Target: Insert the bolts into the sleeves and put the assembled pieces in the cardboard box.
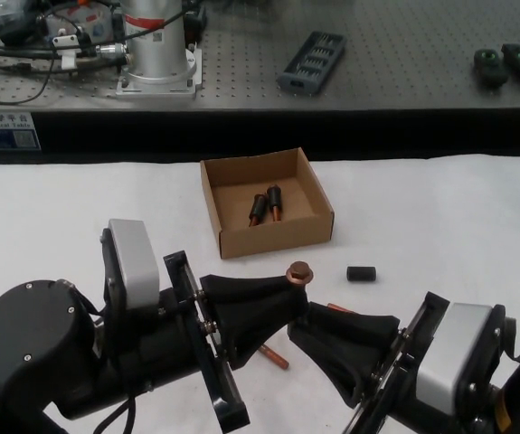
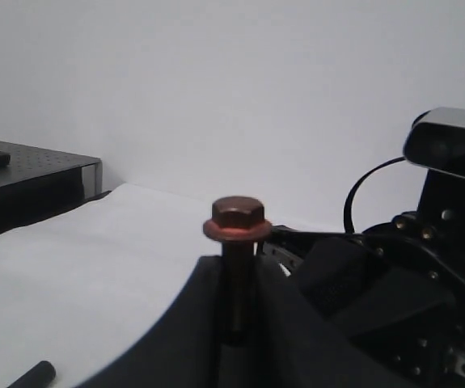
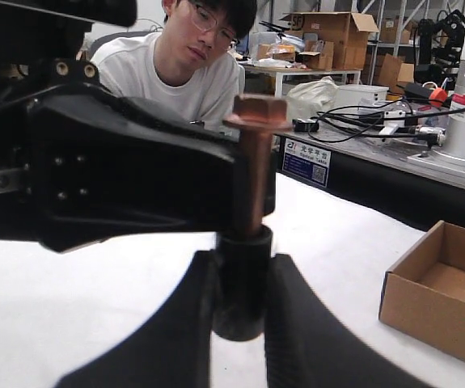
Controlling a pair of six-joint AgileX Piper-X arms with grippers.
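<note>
Two robot arms meet low over a white surface (image 1: 440,217), in the middle of joining a bolt to a sleeve.

The step in hand appears to be the insertion itself. The left claw (image 2: 236,279) is clamped on the shank of a copper bolt (image 2: 237,220), which stands upright with its hexagonal head on top. The right claw (image 3: 242,260) is clamped on a black sleeve (image 3: 242,291), held upright directly under the bolt. In the right wrist view the bolt's lower end meets the sleeve's top opening. How far it has gone in cannot be told.

The next move likely calls for pressing the bolt straight down while both parts stay in line, since any tilt could jam the shank at the sleeve's mouth. The left fingers grip the shank just above the sleeve, so they would probably need to let go or shift upward for the bolt to seat fully. After that, one claw would carry the piece to the box.

The cardboard box (image 1: 278,237) sits open on the surface beyond the claws, with two finished pieces (image 1: 266,208) lying side by side inside. A spare sleeve (image 1: 360,273) lies on the surface near the box's front corner. A spare bolt (image 1: 274,358) lies on the surface beneath the arms.
</note>
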